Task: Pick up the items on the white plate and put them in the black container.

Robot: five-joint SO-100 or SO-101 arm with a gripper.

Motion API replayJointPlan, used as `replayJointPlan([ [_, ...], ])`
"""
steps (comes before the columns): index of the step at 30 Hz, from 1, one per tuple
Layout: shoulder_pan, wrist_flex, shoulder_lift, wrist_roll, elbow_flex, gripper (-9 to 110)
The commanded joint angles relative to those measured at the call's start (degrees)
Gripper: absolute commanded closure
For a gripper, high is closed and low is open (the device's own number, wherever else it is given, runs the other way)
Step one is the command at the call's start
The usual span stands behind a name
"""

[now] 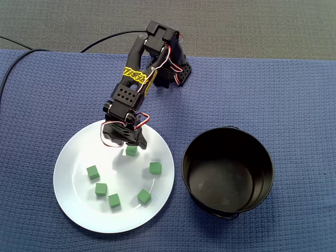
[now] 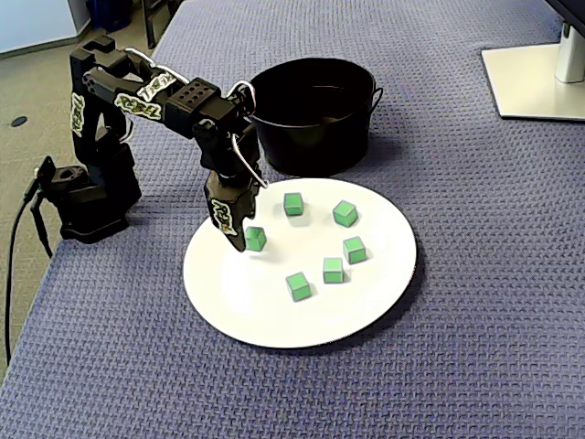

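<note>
Black two-finger tool (image 1: 132, 146), lowered at the upper edge of the round white plate (image 1: 79, 210), jaws narrow on one small green cube (image 1: 131, 151). Five more green cubes (image 1: 93, 171) lie lower on the plate. The round black metal container (image 1: 227, 170) stands at frame right on the blue woven surface (image 1: 294, 94).

Surface: blue woven cloth (image 1: 294, 89)
Resting on it: white plate (image 1: 71, 202), black container (image 2: 311, 142), arm base (image 2: 87, 215), white stand foot (image 2: 535, 78)
</note>
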Motion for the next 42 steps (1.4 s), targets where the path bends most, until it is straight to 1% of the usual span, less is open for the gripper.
replayJointPlan([
  [1,-0.7,-3.0,1.2,4.4,-0.3,78],
  [5,-0.6,-4.7,0.4,7.2,-0.6,78],
  [19,-1.8,-6.0,0.3,9.1,3.3,81],
  [20,-1.8,-6.2,0.3,9.2,3.5,83],
  [23,-1.7,-7.0,0.4,10.0,3.7,94],
  [26,-1.6,-7.1,0.4,10.5,3.7,101],
  [33,-1.3,-6.7,3.6,13.4,6.6,101],
  [36,-1.1,-0.5,7.0,17.8,4.3,101],
  [42,1.5,16.5,16.0,34.6,-11.2,101],
])
